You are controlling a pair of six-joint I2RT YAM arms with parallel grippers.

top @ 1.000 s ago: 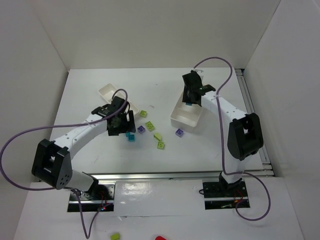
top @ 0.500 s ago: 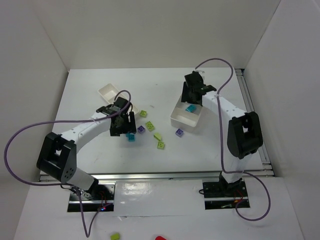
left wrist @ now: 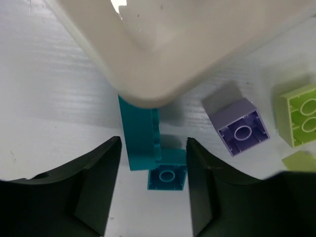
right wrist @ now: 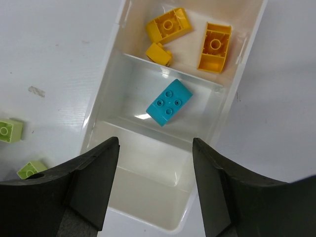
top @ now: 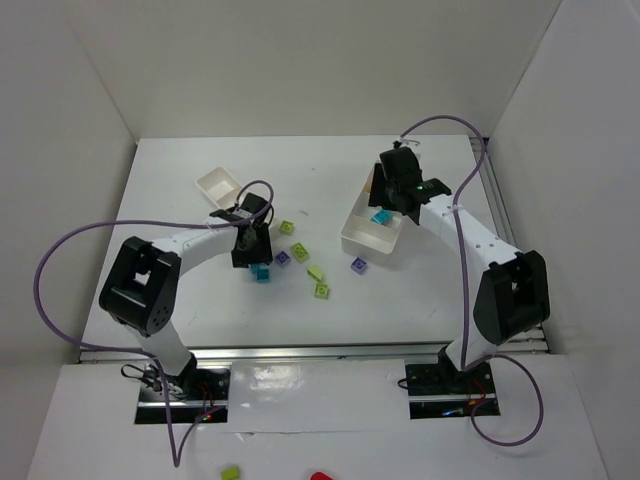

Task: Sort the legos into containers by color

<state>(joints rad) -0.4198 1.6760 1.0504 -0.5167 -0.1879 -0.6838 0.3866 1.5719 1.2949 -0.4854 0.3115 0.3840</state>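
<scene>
Three-section tray [right wrist: 232,94] directly under right gripper [right wrist: 153,185], jaws apart, nothing held. Cyan brick [right wrist: 169,102] in middle section just ahead of fingers; three orange bricks [right wrist: 214,47] in far section.

Left gripper [left wrist: 150,190] jaws apart, straddling cyan bricks [left wrist: 145,148] on table; grasp not evident. Smaller tray [left wrist: 163,44] corner just ahead; purple brick [left wrist: 242,129], lime brick [left wrist: 301,118] to right.

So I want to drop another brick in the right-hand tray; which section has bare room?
The three-section tray: its nearest section is bare. The middle one holds a single cyan brick, with room around it. The far section is crowded with three orange-yellow bricks. The right gripper hangs open above.
</scene>
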